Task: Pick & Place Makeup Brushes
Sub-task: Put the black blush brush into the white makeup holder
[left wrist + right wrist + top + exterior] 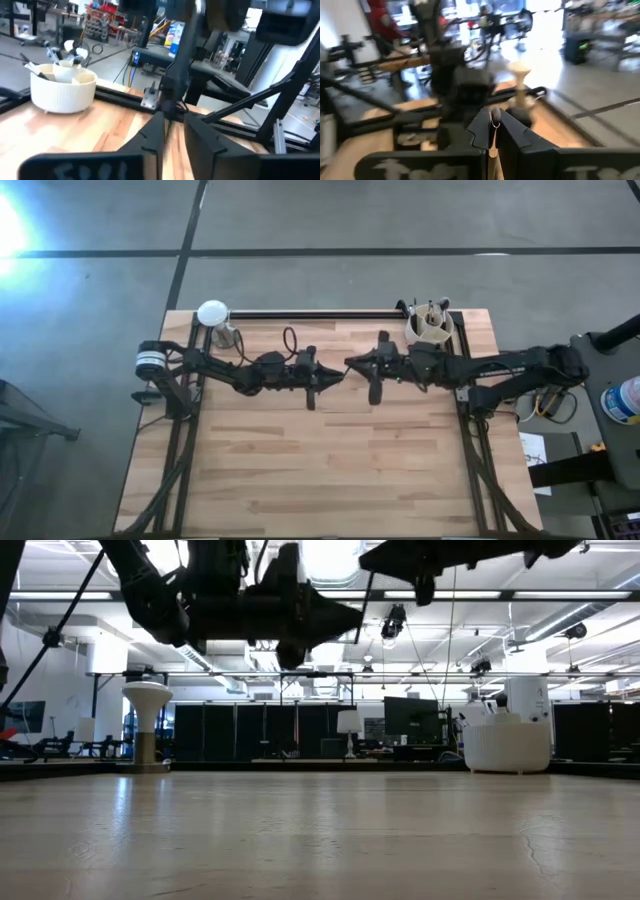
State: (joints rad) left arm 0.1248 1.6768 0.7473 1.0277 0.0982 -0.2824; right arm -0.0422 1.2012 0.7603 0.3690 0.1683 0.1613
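Both arms meet above the table's middle, well off its surface. My right gripper (494,131) is shut on a thin makeup brush (495,120), of which a pale sliver shows between the fingers and a thin dark length below them. My left gripper (172,120) points straight at it, tip to tip (340,372), its fingers a narrow gap apart with nothing visible between them. Whether it touches the brush I cannot tell. Other makeup brushes (37,70) stand in a white ribbed cup (62,90) at the far right corner (428,325). My right gripper pinches the makeup brush between its two fingers, which hide part of it; a short pale part (495,118) shows at the fingertips. The fingers come level from the table's right, and the brush is lifted clear of the table.
A white mushroom-shaped stand (212,312) with a small glass holder (228,335) sits at the far left corner. A black rail (320,313) runs along the far edge. The wooden table (320,470) stretches bare toward the near edge.
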